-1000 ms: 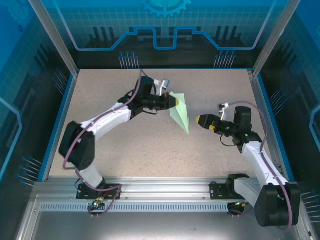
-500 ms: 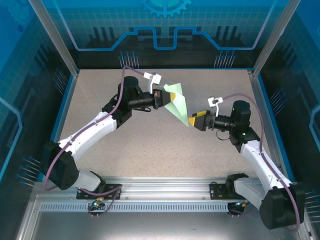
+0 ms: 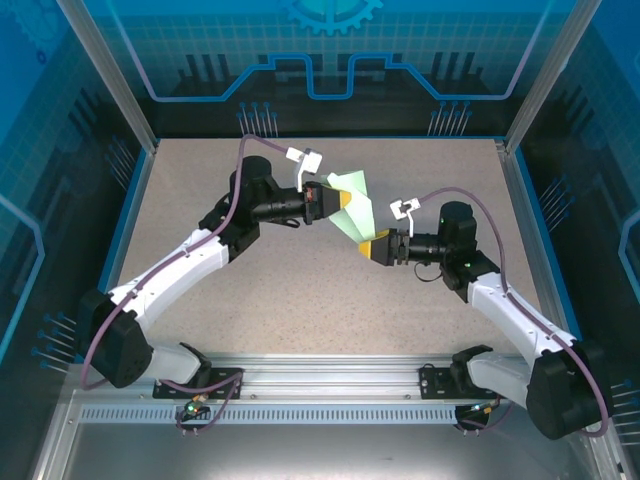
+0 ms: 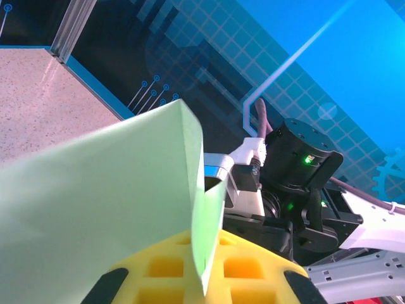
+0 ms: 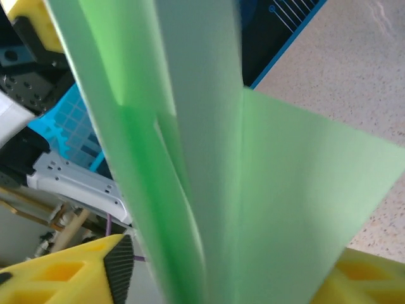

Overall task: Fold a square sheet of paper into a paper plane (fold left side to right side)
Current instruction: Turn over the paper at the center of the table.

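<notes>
No legible text, labels, brands, numbers or signs on anything visible.

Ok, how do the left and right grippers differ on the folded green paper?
The left gripper is shut on the far part of the folded pale green paper; the right gripper has its fingers apart, straddling the near tip. The left reaches rightward, the right leftward. Both have yellow fingers.

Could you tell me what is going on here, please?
A folded green paper is being worked in mid-air. The left end effector is clamped on its upper part, holding it above the table. The right end effector sits open around the lower tip, not yet gripping it.
</notes>
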Robot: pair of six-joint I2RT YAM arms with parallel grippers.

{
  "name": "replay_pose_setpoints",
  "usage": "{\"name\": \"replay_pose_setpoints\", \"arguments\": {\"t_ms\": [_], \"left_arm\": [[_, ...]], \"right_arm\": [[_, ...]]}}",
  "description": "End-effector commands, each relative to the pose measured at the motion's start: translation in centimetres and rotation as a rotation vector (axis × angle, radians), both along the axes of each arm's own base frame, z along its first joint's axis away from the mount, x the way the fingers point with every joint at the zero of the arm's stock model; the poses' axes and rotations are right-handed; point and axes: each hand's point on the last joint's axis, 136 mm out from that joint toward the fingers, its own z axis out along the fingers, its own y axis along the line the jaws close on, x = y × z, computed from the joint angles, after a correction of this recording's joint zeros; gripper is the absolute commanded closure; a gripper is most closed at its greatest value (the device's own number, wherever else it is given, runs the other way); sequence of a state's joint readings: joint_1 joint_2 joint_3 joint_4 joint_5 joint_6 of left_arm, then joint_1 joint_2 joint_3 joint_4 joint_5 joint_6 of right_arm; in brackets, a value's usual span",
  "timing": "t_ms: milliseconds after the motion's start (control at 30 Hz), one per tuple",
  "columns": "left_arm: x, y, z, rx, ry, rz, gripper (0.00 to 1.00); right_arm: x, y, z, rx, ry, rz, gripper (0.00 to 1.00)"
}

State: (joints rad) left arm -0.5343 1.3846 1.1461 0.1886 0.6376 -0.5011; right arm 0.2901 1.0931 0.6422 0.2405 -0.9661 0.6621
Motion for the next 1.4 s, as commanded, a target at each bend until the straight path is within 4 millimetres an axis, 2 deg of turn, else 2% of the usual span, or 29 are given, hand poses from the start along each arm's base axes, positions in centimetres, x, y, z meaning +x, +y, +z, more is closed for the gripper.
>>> {"name": "replay_pose_setpoints", "arguments": {"t_ms": [0,100,267,400,533,733,833,900,1000,1067,1167,1267,1367], "left_arm": [[-0.7,-0.3,0.7,-0.002,-0.044,-0.036,0.95],[-0.5,-0.3,0.5,0.009,-0.035,-0.035,0.94],[-0.5,-0.4,0.6,0.006,-0.035,-0.038,0.94],[-0.4,-0.5,0.5,0.007,-0.03,-0.041,0.94],[-0.1,-0.7,0.1,0.016,-0.014,-0.041,0.93],[0.8,-0.9,-1.1,0.05,0.014,-0.017,0.84],[1.3,-0.8,-2.0,0.076,0.026,0.006,0.72],[1.6,-0.3,-2.4,0.107,0.026,0.042,0.58],[2.1,1.3,-2.9,0.164,0.016,0.132,0.35],[2.5,2.9,-3.0,0.195,0.004,0.218,0.27],[3.2,6.1,-3.1,0.236,-0.006,0.407,0.23],[3.7,10.1,-3.4,0.268,-0.006,0.63,0.2],[3.7,14.2,-4.0,0.294,0.017,0.837,0.18]], "right_arm": [[0.1,0.2,0.7,-0.015,-0.032,-0.006,0.47],[0.2,0.0,0.5,-0.032,-0.029,-0.018,0.48],[0.6,-0.7,0.1,-0.035,-0.014,-0.042,0.22],[0.7,-0.5,0.3,-0.019,-0.005,-0.021,0.23],[0.5,-0.3,0.9,-0.021,-0.027,-0.009,0.41],[0.4,-0.6,0.8,-0.061,-0.042,-0.03,0.74],[0.7,-1.0,0.2,-0.105,-0.036,-0.063,0.87],[0.9,-1.4,-0.4,-0.16,-0.027,-0.094,0.9],[1.2,-2.5,-1.8,-0.277,-0.015,-0.153,0.93],[1.5,-3.5,-3.2,-0.414,-0.009,-0.213,0.94],[2.4,-5.5,-4.8,-0.662,-0.012,-0.317,0.94],[2.8,-8.2,-7.0,-1.03,-0.021,-0.407,0.95],[3.3,-10.5,-8.1,-1.409,-0.056,-0.469,0.95]]}}
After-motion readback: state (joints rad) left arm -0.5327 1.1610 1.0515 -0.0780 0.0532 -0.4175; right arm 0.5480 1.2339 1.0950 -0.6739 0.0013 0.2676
